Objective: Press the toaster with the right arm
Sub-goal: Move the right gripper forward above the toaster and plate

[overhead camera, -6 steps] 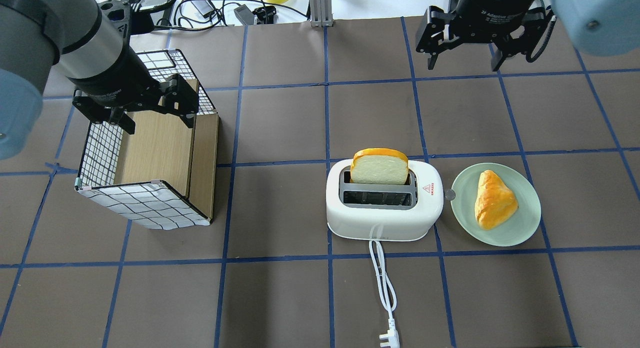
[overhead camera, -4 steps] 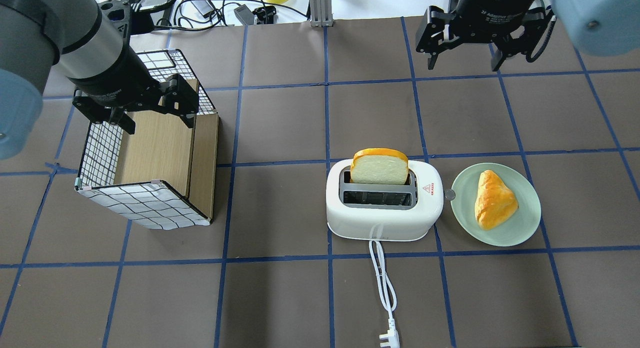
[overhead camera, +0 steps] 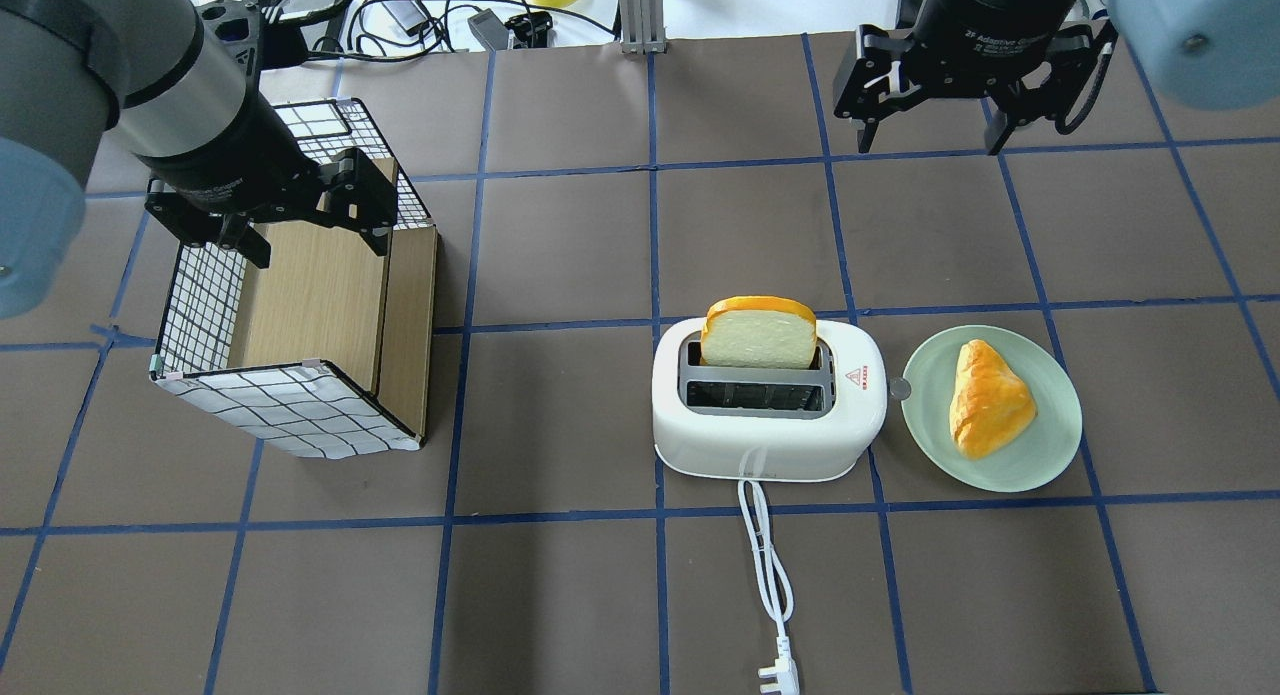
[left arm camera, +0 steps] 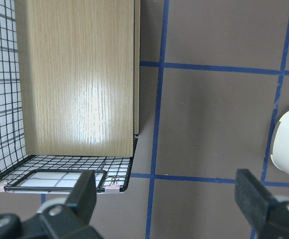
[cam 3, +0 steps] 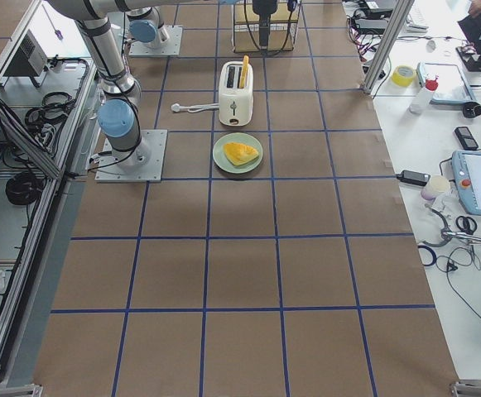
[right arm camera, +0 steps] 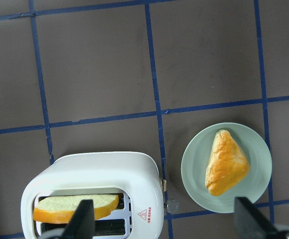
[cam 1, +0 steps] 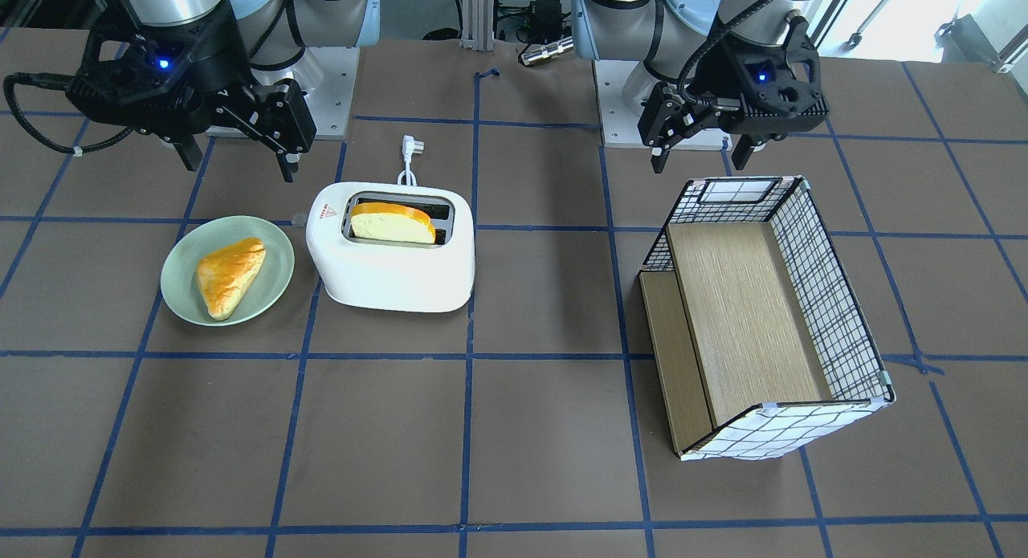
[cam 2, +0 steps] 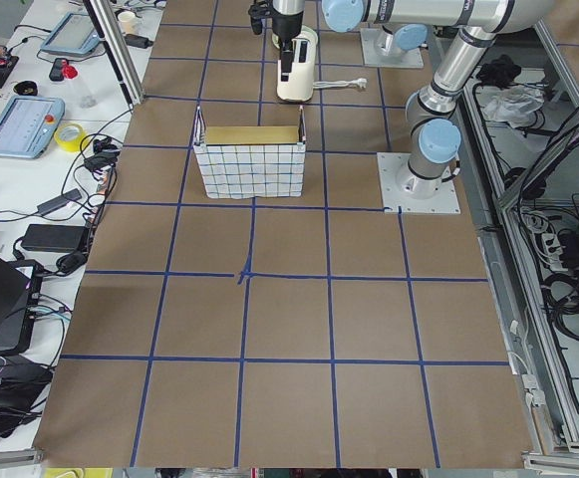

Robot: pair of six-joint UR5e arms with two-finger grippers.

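Note:
The white toaster (overhead camera: 768, 415) stands mid-table with a bread slice (overhead camera: 758, 333) upright in its far slot. Its small side lever (overhead camera: 900, 389) faces the plate. It also shows in the front view (cam 1: 393, 261) and the right wrist view (right arm camera: 92, 174). My right gripper (overhead camera: 933, 140) is open and empty, raised over the table beyond the toaster and plate; in the front view it (cam 1: 239, 164) hangs behind the toaster's lever end. My left gripper (overhead camera: 318, 247) is open and empty above the basket.
A green plate (overhead camera: 1060, 445) with a pastry (overhead camera: 988, 397) sits just right of the toaster's lever. The checked wire-and-wood basket (overhead camera: 300, 415) stands at the left. The toaster's white cord and plug (overhead camera: 778, 670) trail toward the near edge.
My right gripper has shifted slightly toward the toaster and turned a little. The left arm, toaster and plate have not moved.

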